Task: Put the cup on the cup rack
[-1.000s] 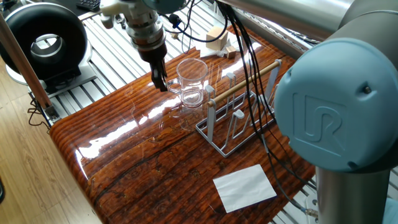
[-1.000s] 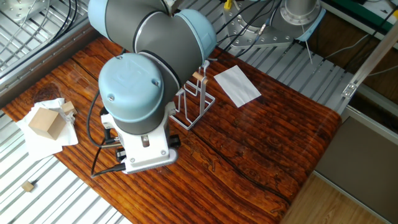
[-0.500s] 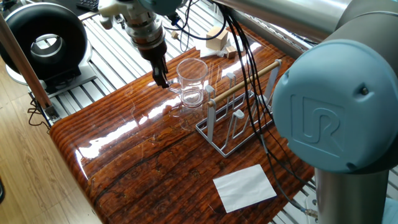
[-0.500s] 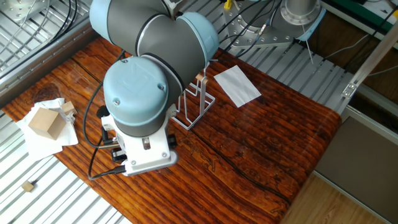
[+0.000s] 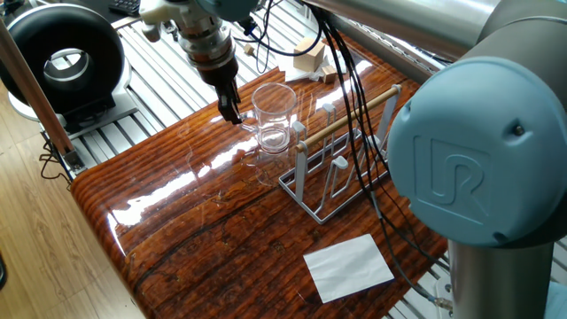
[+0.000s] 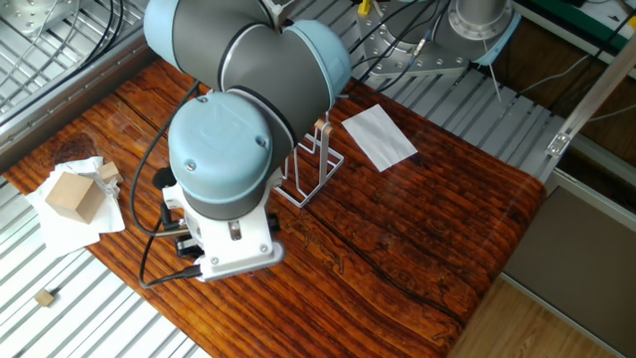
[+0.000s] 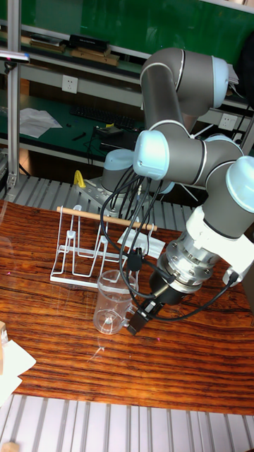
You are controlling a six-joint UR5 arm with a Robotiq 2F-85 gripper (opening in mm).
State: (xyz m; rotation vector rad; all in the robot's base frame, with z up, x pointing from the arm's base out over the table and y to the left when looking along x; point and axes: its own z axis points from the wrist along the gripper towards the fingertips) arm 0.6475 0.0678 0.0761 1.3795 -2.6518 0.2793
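The clear glass cup (image 5: 275,115) stands upright on the wooden table (image 5: 204,239), just left of the cup rack (image 5: 341,164), a pale wire stand with a wooden rod on top. My gripper (image 5: 234,115) points down at the cup's left side, its dark fingers close together with nothing between them. In the tall fixed view the gripper (image 7: 135,323) sits at the lower right of the cup (image 7: 113,300), and the cup rack (image 7: 77,247) stands behind. In the fixed view from above the arm hides the cup; the cup rack (image 6: 316,159) shows.
A white sheet of paper (image 5: 348,266) lies in front of the rack. Wooden blocks (image 5: 310,58) sit on paper at the table's far end. A black round device (image 5: 62,53) stands off the table at the left. The arm's cables (image 5: 354,106) hang over the rack.
The gripper has shifted slightly on the level along the cup's side. The cup and the rack have not moved.
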